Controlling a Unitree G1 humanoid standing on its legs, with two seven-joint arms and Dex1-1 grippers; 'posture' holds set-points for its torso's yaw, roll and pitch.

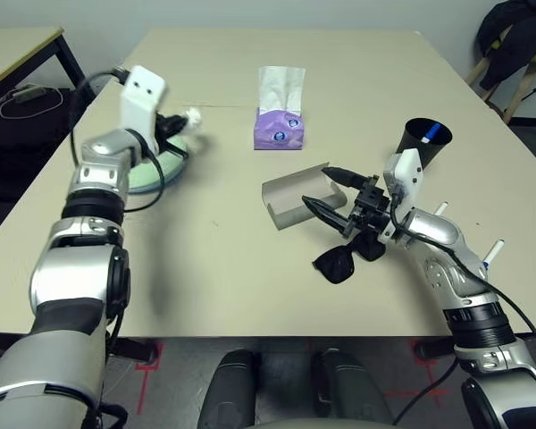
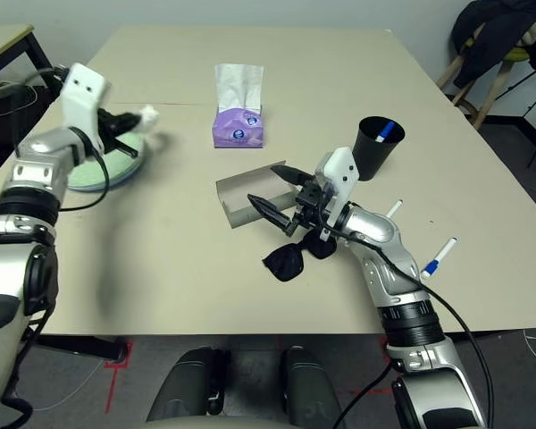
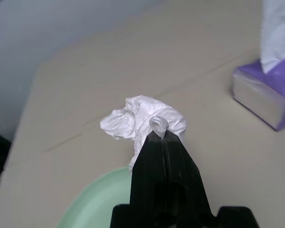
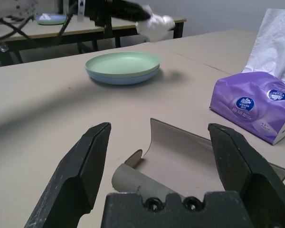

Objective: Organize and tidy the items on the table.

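Big beige table (image 1: 223, 277) holds stacked plates (image 4: 122, 68), and above them the left gripper (image 3: 160, 135) pinches the crumpled tissue (image 3: 137, 118) tight, probably going onto the green plate next, while the right gripper (image 4: 159, 156) waits spread wide.

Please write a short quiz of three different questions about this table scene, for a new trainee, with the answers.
1. True or false: the left gripper is shut on the crumpled white tissue.
2. How do the two plates lie? A) side by side B) stacked, green on top C) upside down
3. What stands in the black cup?

Key: 1. True. 2. B. 3. A white marker with a blue cap.
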